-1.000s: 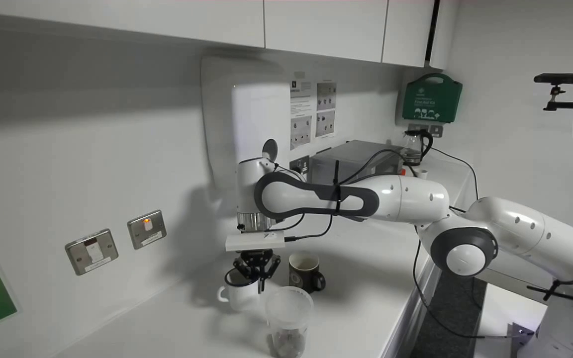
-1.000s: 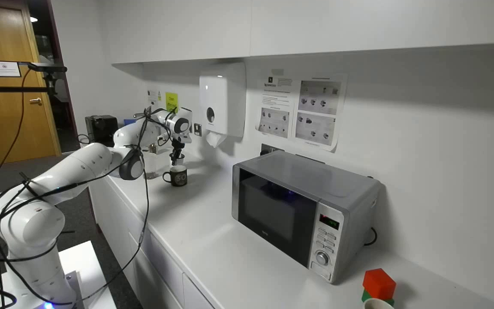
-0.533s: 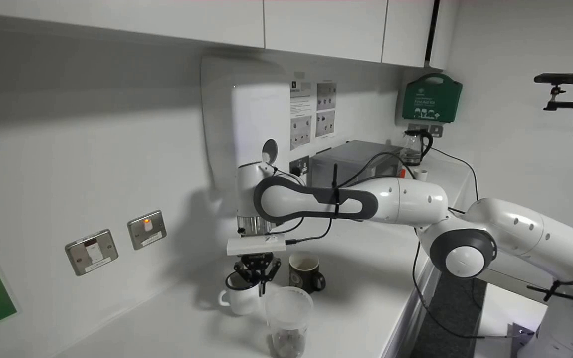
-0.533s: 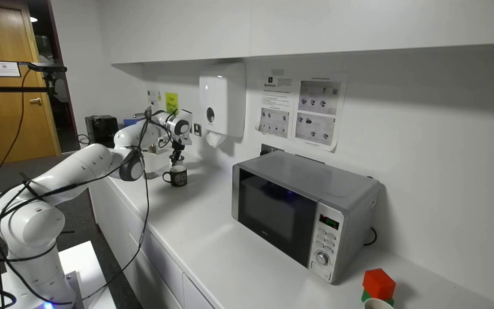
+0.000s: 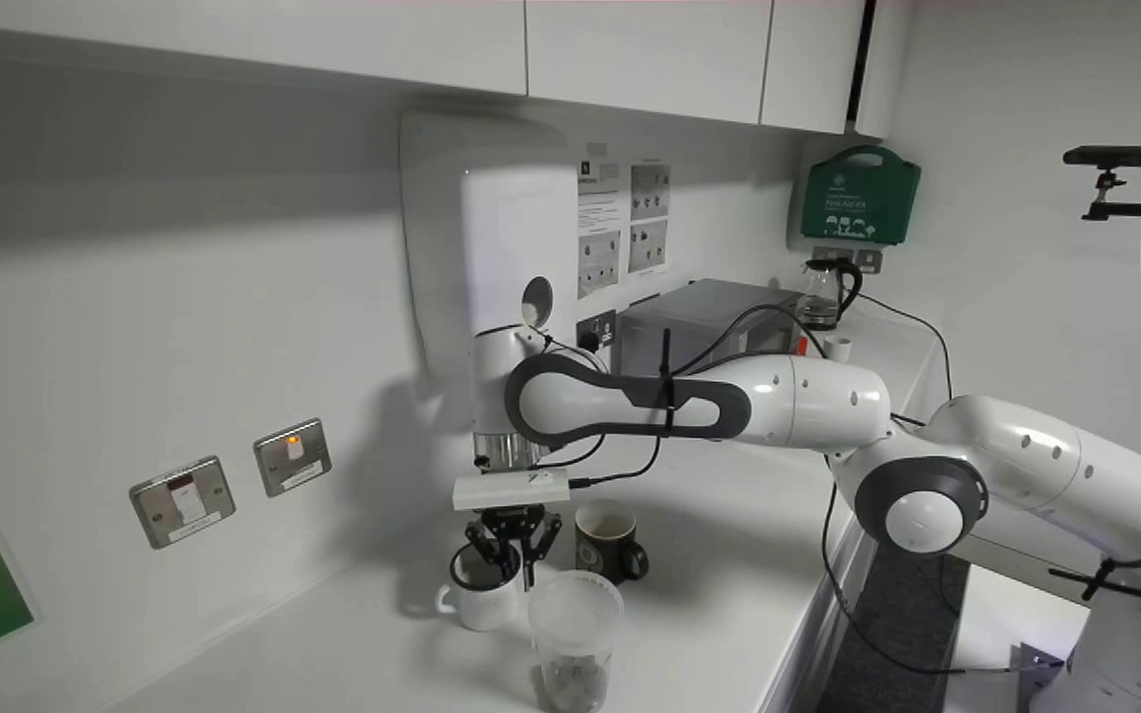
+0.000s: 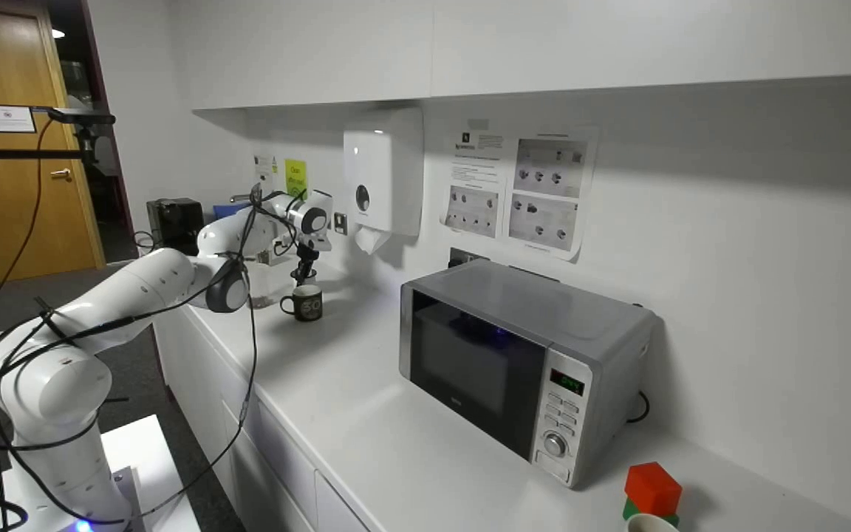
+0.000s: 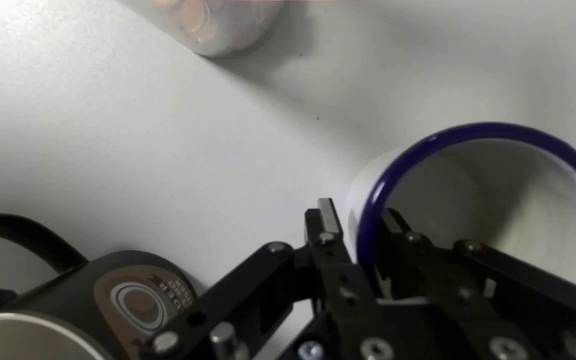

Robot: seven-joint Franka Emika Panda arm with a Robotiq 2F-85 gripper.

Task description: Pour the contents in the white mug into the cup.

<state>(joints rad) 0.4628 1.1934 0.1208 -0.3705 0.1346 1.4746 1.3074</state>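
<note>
We list: one pincer [image 7: 359,212] — fingers [image 7: 324,227] slightly spread, one inside the white mug [image 5: 483,602], one outside; that mug, standing on the counter [image 5: 353,663] — left of the near cup [image 5: 576,622] in an exterior view.

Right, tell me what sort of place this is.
Probably a workplace kitchenette: a microwave on a white counter, a paper towel dispenser on the wall and a green first aid kit.

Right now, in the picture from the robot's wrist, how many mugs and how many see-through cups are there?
Mugs: 2 (the white mug and the black mug)
See-through cups: 1 (the pale cup, only partly in the picture)
Total: 3
</note>
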